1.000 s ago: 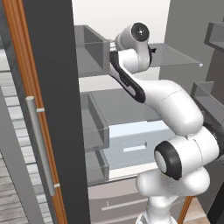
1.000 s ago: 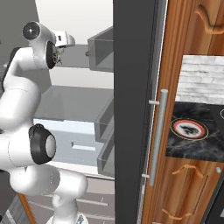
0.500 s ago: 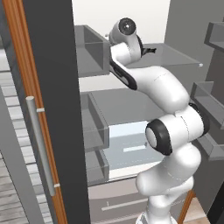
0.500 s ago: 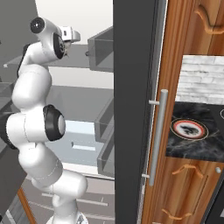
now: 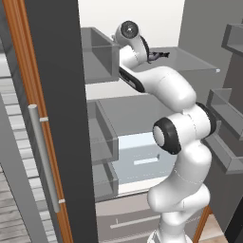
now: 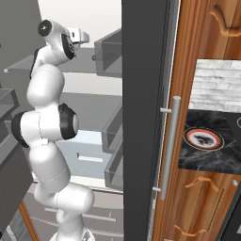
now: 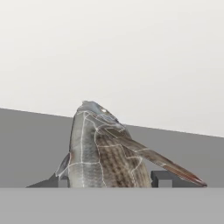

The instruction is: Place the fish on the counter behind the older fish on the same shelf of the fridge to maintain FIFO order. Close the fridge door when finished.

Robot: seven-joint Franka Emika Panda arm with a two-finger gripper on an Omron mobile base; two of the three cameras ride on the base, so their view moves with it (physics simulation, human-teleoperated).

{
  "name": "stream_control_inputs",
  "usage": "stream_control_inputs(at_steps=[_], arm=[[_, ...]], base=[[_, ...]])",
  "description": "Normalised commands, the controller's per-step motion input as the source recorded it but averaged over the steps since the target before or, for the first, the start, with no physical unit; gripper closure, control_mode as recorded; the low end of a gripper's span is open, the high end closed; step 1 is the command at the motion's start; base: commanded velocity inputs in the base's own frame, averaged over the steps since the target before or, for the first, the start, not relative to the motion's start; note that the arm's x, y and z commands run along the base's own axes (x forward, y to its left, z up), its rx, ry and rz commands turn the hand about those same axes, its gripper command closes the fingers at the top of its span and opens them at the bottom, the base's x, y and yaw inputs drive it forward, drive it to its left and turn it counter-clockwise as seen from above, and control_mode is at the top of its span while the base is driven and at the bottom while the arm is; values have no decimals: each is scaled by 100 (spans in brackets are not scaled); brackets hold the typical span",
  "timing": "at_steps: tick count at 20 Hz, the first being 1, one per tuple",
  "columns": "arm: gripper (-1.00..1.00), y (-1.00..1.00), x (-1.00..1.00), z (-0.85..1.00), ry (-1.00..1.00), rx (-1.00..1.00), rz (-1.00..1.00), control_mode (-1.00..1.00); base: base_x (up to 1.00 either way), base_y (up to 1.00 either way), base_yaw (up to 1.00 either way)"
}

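Note:
In the hand view my gripper (image 7: 111, 181) is shut on the fish (image 7: 103, 151), a grey scaled body that stands up between the two dark fingertips (image 7: 164, 178) with a thin fin trailing right. The hand hovers just above the grey glass shelf (image 7: 26, 144), facing the white back wall. In the left base view the gripper (image 5: 159, 55) reaches over the top shelf (image 5: 192, 61) of the open fridge (image 5: 133, 19). From the right base view the hand (image 6: 77, 35) sits at the same shelf (image 6: 23, 67). The older fish lies on the top shelf, just right of the hand in the left base view.
The open left door (image 5: 52, 118) with its bar handle (image 5: 42, 156) and the right door (image 6: 141, 117) flank the arm. Grey bins (image 5: 99, 54) hang beside the shelf, others (image 5: 228, 109) on the right door. A black counter (image 6: 221, 160) lies far right.
The arm has straightened up and its wrist has swung left and further in over the top shelf. The jaws stay closed on the fish.

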Motion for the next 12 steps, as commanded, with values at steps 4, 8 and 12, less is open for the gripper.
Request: stream_control_inputs(at_steps=[4, 8, 12], arm=[[100, -7, 30, -8, -3, 0, 0, -100], [100, -31, 35, -1, -4, 0, 0, -100], [100, -29, 38, -4, -5, 0, 0, -100]], base=[[0, 0, 0], [0, 0, 0], [0, 0, 0]])
